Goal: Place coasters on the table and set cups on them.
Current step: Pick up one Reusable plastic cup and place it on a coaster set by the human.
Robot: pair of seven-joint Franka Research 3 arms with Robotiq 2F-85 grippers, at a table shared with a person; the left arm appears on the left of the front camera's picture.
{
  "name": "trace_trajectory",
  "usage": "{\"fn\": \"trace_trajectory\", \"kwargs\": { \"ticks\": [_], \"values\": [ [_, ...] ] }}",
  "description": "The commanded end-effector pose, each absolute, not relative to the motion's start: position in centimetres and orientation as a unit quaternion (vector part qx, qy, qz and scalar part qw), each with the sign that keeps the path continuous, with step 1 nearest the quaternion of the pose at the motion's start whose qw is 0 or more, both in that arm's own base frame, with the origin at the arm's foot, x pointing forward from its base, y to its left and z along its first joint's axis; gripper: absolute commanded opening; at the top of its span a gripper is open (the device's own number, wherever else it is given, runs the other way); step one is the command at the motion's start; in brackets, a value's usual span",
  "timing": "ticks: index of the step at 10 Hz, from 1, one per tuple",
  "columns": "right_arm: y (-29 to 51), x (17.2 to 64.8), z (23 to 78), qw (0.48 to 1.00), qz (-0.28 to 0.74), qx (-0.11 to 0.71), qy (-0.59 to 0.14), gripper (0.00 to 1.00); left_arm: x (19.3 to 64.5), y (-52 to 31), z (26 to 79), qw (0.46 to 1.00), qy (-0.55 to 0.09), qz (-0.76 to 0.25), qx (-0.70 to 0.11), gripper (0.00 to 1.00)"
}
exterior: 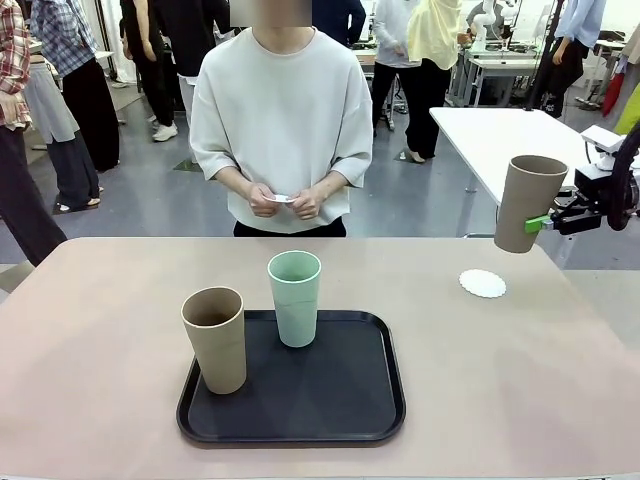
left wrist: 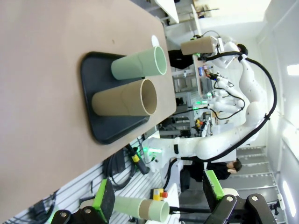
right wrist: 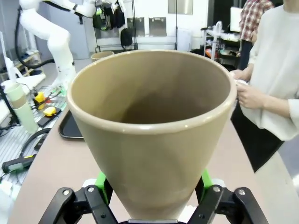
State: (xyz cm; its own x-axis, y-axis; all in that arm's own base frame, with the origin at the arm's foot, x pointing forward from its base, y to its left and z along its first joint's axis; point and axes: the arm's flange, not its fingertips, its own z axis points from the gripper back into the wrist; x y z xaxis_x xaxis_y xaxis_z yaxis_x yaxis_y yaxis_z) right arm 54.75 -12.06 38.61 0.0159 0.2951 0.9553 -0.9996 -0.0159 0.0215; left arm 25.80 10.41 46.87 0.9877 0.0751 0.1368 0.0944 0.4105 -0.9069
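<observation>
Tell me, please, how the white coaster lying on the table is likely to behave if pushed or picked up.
The coaster lies flat and looks paper-thin, so it is probably light and floppy, hard to pinch off the table. With nothing resting on it, a nudge would likely slide it. Its scalloped edge may crumple easily.

I can read no lettering or numbers anywhere. The tan cup (right wrist: 154, 140) I hold and the black tray (exterior: 350, 395) are plain.

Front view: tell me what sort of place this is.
Probably a robotics lab or open workshop: a white robot arm, people standing among work tables behind, and tools and cables on a side bench.
</observation>
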Motion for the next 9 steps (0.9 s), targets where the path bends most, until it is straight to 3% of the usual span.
{"fn": "trace_trajectory", "kwargs": {
  "ticks": [1,4,9],
  "values": [
    [-12.2,54.5,38.8,0.566,0.571,0.434,-0.407,0.82,25.7,10.5,46.9,0.833,-0.081,-0.008,-0.547,1.00],
    [-12.1,54.7,38.6,0.569,0.569,0.430,-0.410,0.82,25.7,10.5,46.9,0.833,-0.081,-0.008,-0.547,1.00],
    [-13.5,60.5,33.1,0.568,0.572,0.437,-0.398,0.82,25.7,10.5,46.9,0.833,-0.081,-0.008,-0.547,1.00]
  ]
}}
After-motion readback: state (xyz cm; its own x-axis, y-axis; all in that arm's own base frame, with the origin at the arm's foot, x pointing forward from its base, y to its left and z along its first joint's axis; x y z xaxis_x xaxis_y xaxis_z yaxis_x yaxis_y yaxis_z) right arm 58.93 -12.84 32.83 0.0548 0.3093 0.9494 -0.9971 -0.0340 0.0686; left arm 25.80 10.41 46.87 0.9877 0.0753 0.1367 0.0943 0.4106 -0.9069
